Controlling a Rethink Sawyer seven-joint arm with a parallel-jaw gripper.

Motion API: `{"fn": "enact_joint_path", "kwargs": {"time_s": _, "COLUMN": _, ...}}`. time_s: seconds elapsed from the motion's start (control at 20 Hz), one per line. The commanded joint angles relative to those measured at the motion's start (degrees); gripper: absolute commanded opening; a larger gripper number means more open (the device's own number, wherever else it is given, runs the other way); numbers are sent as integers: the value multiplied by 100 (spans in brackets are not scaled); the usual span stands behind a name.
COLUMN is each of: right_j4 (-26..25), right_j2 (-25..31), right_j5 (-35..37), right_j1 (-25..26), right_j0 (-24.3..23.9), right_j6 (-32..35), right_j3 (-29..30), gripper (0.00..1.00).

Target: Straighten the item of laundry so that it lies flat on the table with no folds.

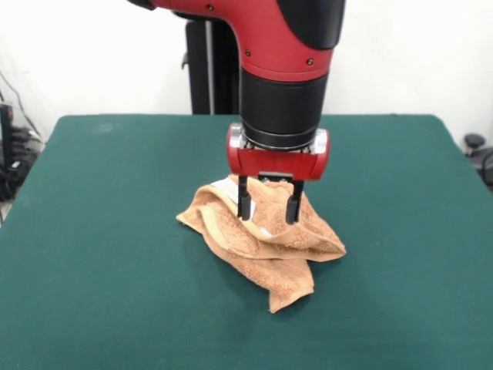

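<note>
- Handling the towel [262, 243], we expect soft, light, limp cloth, crumpled on the bench [92, 231].
- Our hand [269, 210] hovers with fingers apart; we would pinch an outer corner.

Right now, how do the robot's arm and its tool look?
The arm has a glossy red shell with small dark screws and black sections, ending in a black cylindrical wrist. The tool has a red rounded body with silver sides and two thin black fingers.

Light is bright, even and diffuse, seemingly from above. The towel [262, 239] casts only a faint, soft shadow on the table [92, 254]. The arm's [285, 46] red shell shows mild sheen. Focus is slightly soft throughout.
</note>
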Motion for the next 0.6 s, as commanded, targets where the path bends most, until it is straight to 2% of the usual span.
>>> {"fn": "enact_joint_path", "kwargs": {"time_s": 0.05, "right_j4": -208, "right_j2": 641, "right_j5": -319, "right_j1": 548, "right_j0": -3, "right_j6": 417, "right_j3": 136, "gripper": 100}}
{"fn": "enact_joint_path", "kwargs": {"time_s": 0.6, "right_j4": -187, "right_j2": 618, "right_j5": -354, "right_j1": 893, "right_j0": 21, "right_j6": 489, "right_j3": -181, "gripper": 100}}
